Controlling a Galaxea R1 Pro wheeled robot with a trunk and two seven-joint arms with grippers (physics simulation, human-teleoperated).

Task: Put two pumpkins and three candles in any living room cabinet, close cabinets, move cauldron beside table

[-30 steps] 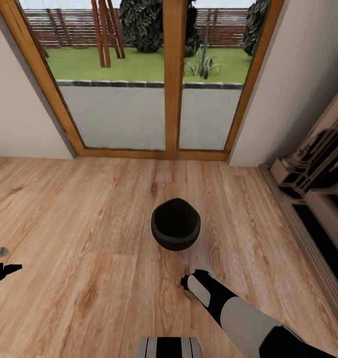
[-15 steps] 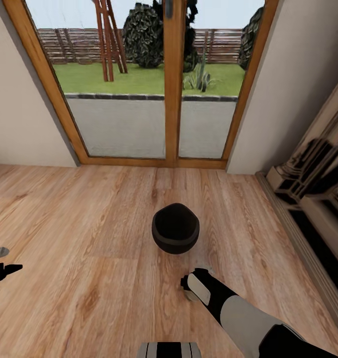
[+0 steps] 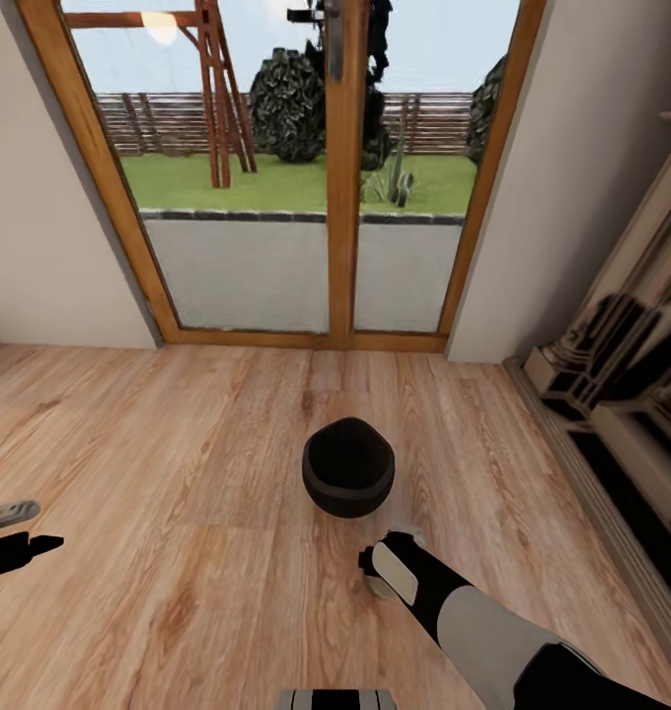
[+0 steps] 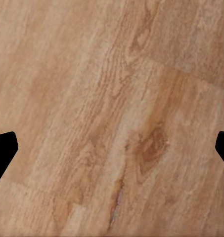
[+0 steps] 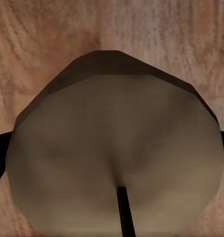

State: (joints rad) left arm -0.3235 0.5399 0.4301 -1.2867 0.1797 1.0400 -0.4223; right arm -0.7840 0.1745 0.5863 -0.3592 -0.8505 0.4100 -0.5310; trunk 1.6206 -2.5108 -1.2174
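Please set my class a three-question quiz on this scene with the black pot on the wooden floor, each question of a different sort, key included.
1. True or false: the cauldron stands on a table.
2. The right hand holds: A) a pumpkin, B) a candle, C) nothing.
3. Fill in: the left hand hangs open over bare wooden ____.
Key: 1 false, it stands on the floor; 2 B; 3 floor.

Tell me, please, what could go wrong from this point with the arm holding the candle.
1. The right gripper holds the candle low over the floor; if the grip slips, the candle may drop and roll away.
2. The cauldron stands just ahead of that arm; a forward swing could knock it.
3. The fireplace is close on the right; a turn that way might clip it.
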